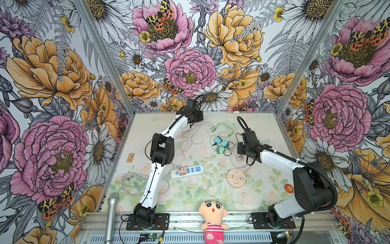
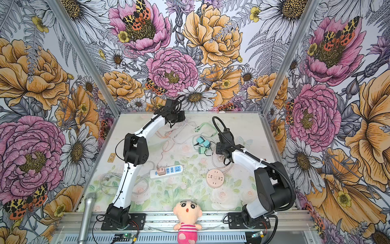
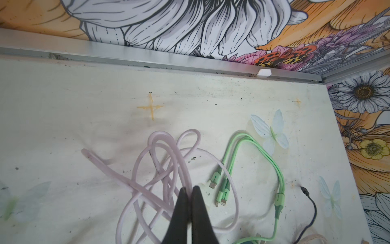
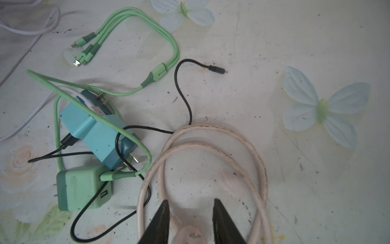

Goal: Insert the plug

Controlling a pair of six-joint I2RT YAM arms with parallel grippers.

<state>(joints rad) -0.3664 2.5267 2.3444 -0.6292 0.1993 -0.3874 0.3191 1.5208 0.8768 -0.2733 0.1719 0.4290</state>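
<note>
Two arms reach in from the front rail (image 1: pixel 185 219), where a plush doll (image 1: pixel 213 219) and a microphone (image 1: pixel 111 215) sit nearest us. We see the left arm (image 1: pixel 155 175) rise from its base, bend at a black elbow over the left side of the table (image 1: pixel 263 131) and stretch its white forearm to the far edge. The right arm (image 1: pixel 274 158) leans outward to its own black elbow, then runs its forearm inward and away from us, wrist turned down toward the table.

Between the arms lie a white power strip (image 1: pixel 186 171), a pink adapter (image 1: pixel 182 170) seated in it, and just to its right a round pink socket (image 1: pixel 236 178). Beyond the socket we find the right gripper (image 4: pixel 191 200) low over coils of pale pink cable (image 4: pixel 261 169). Its jaws stand part-way open astride the pale pink plug (image 4: pixel 191 235), which shows a metal pin and sits apart from the power strip. We cannot tell whether they touch it.

Just beside that cable sit two teal chargers (image 4: pixel 99 131) and a mint charger (image 4: pixel 82 190), tangled with a black lead (image 4: pixel 183 95) and a green three-headed cable (image 4: pixel 168 42). Farthest off, the left gripper (image 3: pixel 190 187) hangs over a looped lilac cable (image 3: pixel 164 169), fingers closed with a strand of it between them.
</note>
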